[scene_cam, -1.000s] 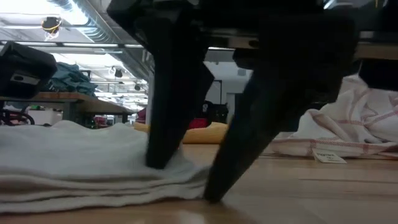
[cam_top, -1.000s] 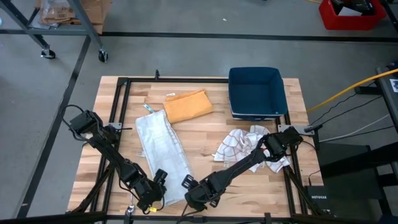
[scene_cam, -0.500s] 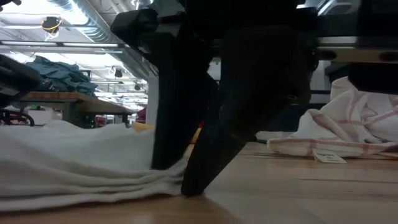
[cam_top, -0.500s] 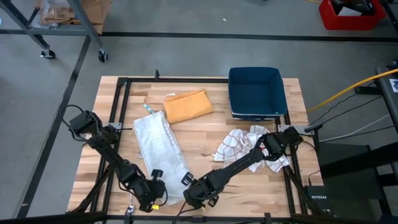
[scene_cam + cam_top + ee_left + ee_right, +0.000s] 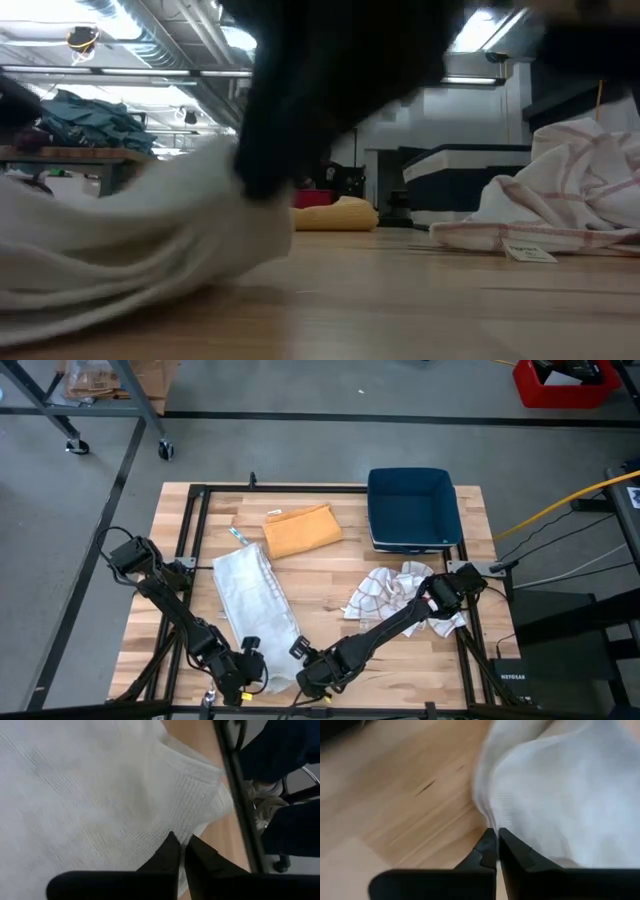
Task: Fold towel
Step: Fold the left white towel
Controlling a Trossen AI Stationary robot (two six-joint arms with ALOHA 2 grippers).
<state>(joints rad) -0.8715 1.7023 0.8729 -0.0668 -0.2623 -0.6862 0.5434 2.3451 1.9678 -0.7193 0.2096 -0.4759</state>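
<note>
While pinched, left gripper (image 5: 181, 851), right gripper (image 5: 497, 842), apparently clamping towel (image 5: 252, 600).

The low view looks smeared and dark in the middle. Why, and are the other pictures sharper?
Low view: a dark arm very near the lens blocks the centre, white towel smeared as if moving; the checked cloth is crisp. High view: evenly lit, sharp. Right wrist view: soft.
</note>
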